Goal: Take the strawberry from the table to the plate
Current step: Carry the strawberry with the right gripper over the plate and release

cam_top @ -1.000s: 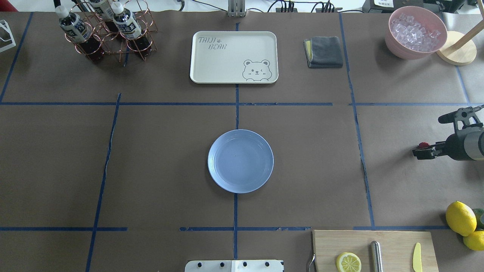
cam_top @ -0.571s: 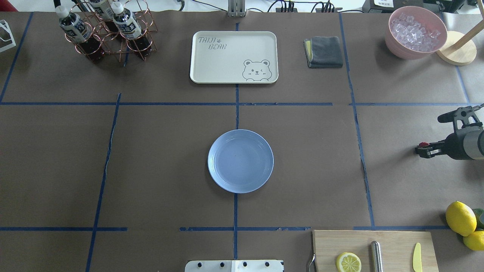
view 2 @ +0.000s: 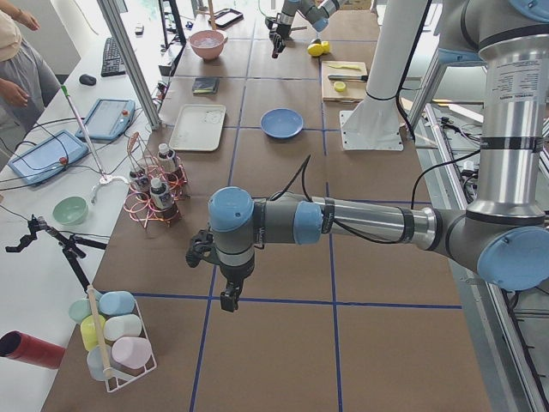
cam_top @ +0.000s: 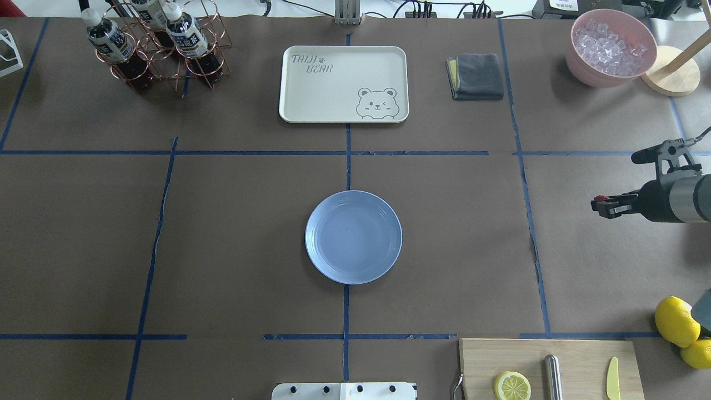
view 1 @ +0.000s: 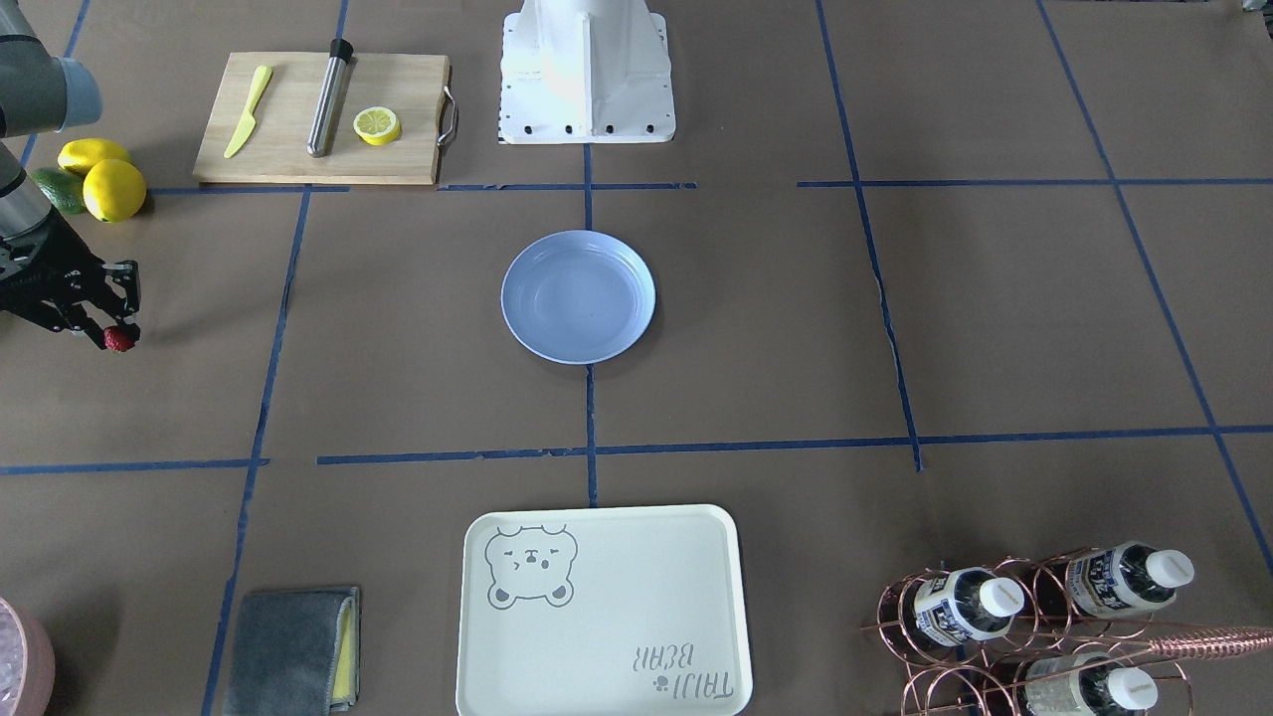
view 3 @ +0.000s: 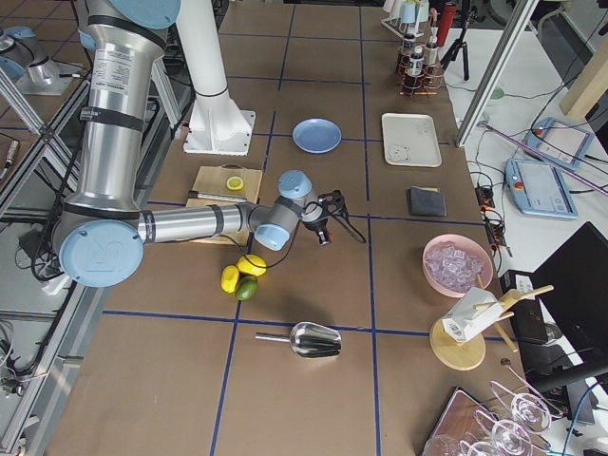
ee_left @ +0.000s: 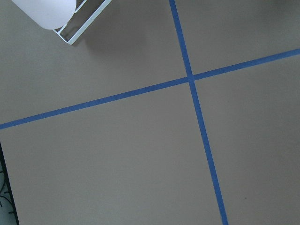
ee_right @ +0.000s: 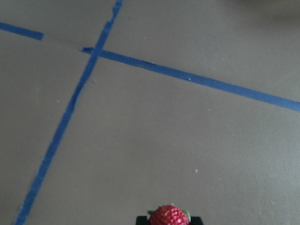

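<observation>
Plate centred — tray behind it.

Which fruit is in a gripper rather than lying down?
The strawberry, clamped in the right gripper; the whole lemons, avocado and cut lemon lie untouched.

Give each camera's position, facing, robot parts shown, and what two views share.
Front-facing: across the table, facing the robot; right gripper at left edge.
Overhead: behind robot, facing forward; right arm at right.
Exterior left: table's end; left arm near.
Exterior right: other end; right arm near.
Left wrist: down at table; no gripper.
Right wrist: down; held strawberry at bottom.
Shared: front-facing and overhead show the plate.
</observation>
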Controlling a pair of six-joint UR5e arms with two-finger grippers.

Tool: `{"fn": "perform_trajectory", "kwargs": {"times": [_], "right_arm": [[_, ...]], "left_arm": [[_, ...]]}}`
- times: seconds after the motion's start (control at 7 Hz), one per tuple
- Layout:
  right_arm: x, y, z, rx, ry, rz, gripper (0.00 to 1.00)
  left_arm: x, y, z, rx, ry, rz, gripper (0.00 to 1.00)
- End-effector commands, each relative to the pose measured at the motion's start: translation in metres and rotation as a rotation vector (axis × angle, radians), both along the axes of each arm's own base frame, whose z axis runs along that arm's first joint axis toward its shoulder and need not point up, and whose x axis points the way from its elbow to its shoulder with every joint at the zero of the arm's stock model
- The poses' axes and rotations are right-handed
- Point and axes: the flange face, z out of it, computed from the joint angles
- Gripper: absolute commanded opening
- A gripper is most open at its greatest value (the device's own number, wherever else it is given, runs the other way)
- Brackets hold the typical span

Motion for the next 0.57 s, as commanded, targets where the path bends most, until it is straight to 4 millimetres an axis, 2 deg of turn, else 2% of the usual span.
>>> {"fn": "perform_trajectory", "kwargs": {"times": [0.0,0.14,0.29,0.43], "right_arm": [[-0.076,-0.032,-0.138,-0.100,-0.104,0.044,0.00],[-0.125,-0.037,-0.196,-0.156,-0.118,0.035,0.00],[-0.184,-0.021,-0.249,-0.153,-0.095,0.046,0.00],[-0.241,0.004,-0.296,-0.170,-0.060,0.063,0.00]], "left_arm": [[0.000,0.000,-0.001,0.001,0.000,0.001,1.00],[0.000,0.000,-0.002,0.002,0.001,0.001,1.00],[0.003,0.000,-0.003,0.003,0.032,0.001,1.00],[0.003,0.000,-0.004,0.004,0.041,0.001,1.00]]}}
